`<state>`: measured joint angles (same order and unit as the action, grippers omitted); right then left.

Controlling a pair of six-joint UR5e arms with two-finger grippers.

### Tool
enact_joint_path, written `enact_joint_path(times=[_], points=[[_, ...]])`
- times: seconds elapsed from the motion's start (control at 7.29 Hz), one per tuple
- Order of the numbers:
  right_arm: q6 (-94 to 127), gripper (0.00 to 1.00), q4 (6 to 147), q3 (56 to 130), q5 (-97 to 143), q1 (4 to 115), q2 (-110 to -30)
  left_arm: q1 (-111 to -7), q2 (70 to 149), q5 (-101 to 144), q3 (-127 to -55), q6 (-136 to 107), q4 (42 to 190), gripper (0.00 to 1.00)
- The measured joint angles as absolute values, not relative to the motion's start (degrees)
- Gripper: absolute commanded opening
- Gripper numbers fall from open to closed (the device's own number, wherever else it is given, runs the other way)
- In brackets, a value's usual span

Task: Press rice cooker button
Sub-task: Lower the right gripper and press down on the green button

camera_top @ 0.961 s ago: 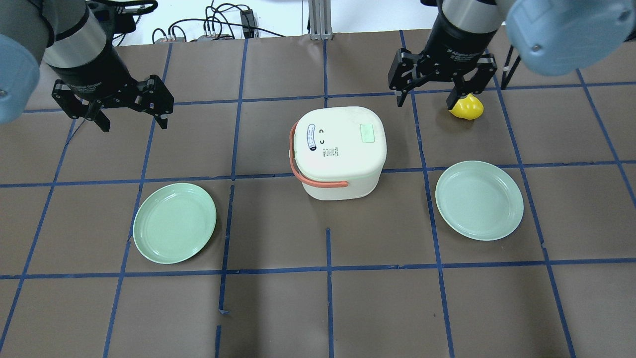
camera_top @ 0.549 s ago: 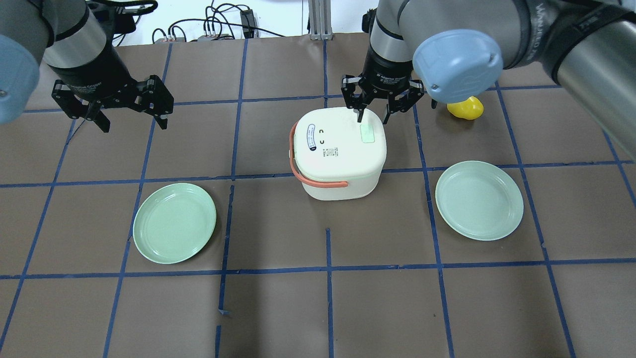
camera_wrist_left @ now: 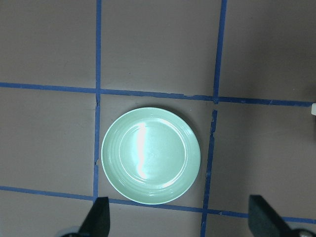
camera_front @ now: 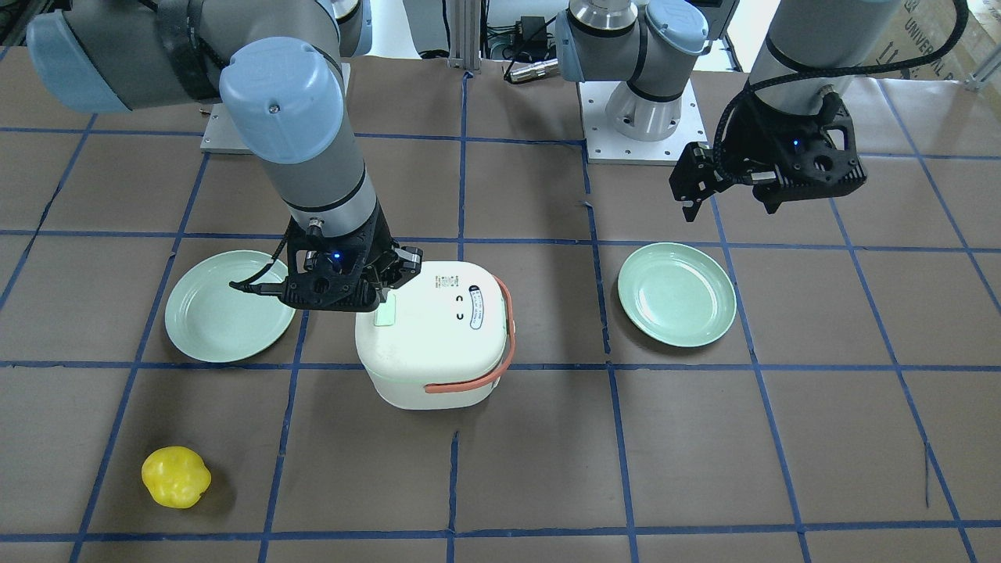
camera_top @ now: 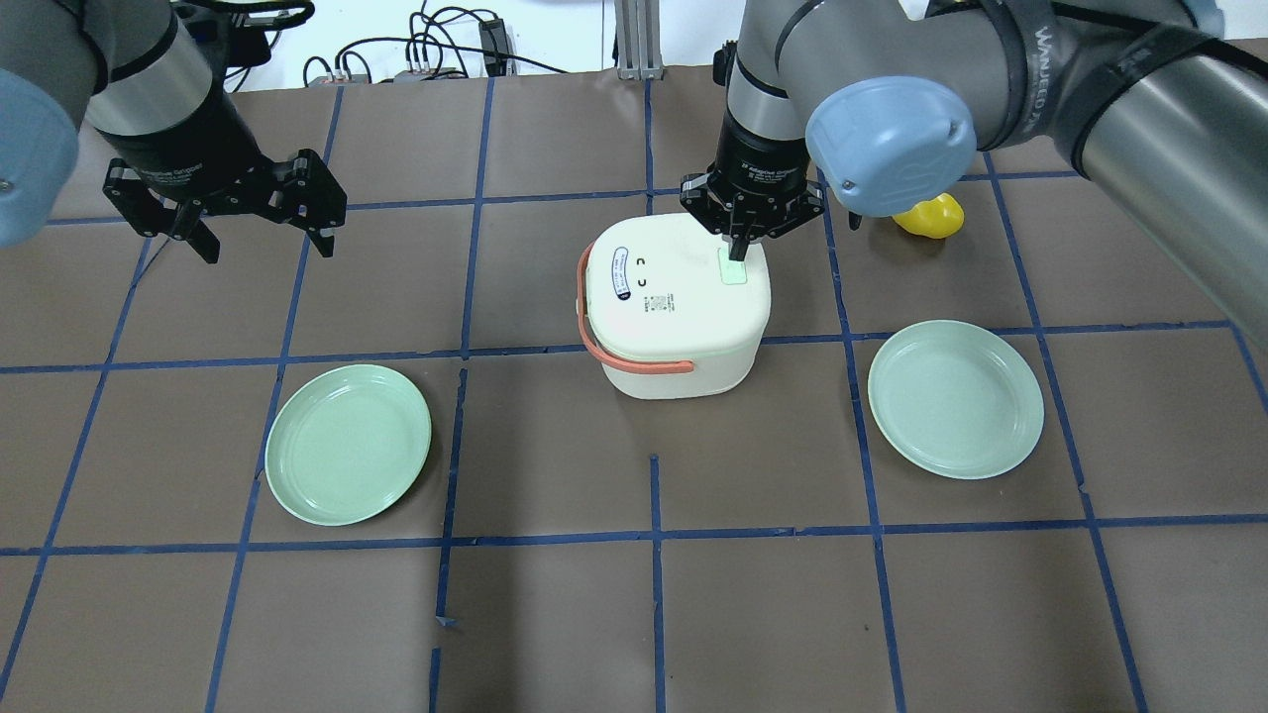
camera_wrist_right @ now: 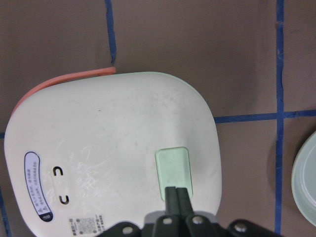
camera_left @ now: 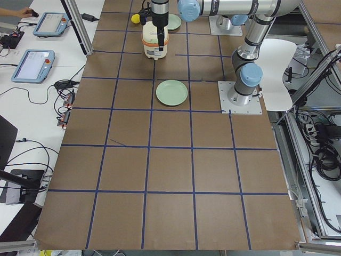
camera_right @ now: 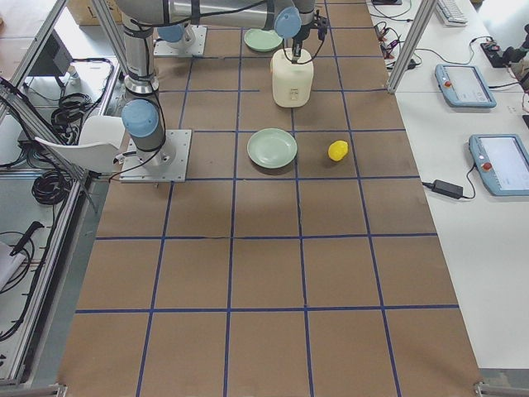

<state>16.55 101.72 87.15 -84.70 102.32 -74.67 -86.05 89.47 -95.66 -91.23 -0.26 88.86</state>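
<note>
The white rice cooker [camera_top: 674, 307] with an orange handle stands mid-table, and its pale green button [camera_top: 734, 270] sits on the lid's right side. My right gripper [camera_top: 738, 253] is shut and empty, pointing down. Its tips are over the button's far edge. In the right wrist view the joined fingertips [camera_wrist_right: 176, 191] overlap the button's [camera_wrist_right: 173, 170] near edge. I cannot tell whether they touch it. The front view shows the gripper [camera_front: 383, 293] over the button [camera_front: 385, 317]. My left gripper [camera_top: 267, 246] is open and empty, hanging above the table at far left.
Two green plates lie on the table, one at left [camera_top: 348, 444] and one at right [camera_top: 955, 398]. The left wrist view looks down on the left plate [camera_wrist_left: 150, 155]. A yellow pepper-like object [camera_top: 931, 216] lies behind the cooker's right side, partly hidden by my right arm.
My right gripper has moved left from beside the yellow object to above the cooker lid and has shut its fingers over the green button. My left arm has not moved.
</note>
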Motion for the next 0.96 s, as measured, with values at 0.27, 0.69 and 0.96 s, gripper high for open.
enact_joint_path(times=[0.27,0.69,0.96], points=[[16.39,0.09,102.66,89.16,-84.36,102.25,-74.57,-86.04,89.47,-95.66,-91.23,-0.26,88.86,1.00],[16.19,0.09,103.33,88.93,-84.59,102.19,-73.73,-86.05,89.47,-95.69,-91.23,-0.26,88.87,1.00],[16.17,0.09,103.67,88.74,-84.46,102.06,-73.60,-86.04,89.47,-95.71,-91.23,-0.26,88.88,1.00]])
